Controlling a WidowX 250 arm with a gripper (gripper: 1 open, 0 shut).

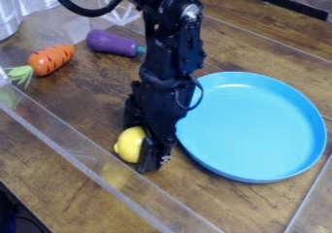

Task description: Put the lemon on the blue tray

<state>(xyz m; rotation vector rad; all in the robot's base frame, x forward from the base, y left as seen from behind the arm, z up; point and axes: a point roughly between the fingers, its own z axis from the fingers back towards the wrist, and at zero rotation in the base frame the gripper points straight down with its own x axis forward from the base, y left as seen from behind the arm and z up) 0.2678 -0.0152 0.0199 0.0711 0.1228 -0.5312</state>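
Gripper [146, 148] pointing down, fingers closed on the lemon [128, 144], just left of the blue tray [259, 130] rim; next: lift, carry right

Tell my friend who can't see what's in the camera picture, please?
A black robot claw reaches straight down and is shut on a yellow lemon on a brown wooden table, right beside a big round blue tray with nothing on it. Farther back lie an orange carrot and a purple eggplant.
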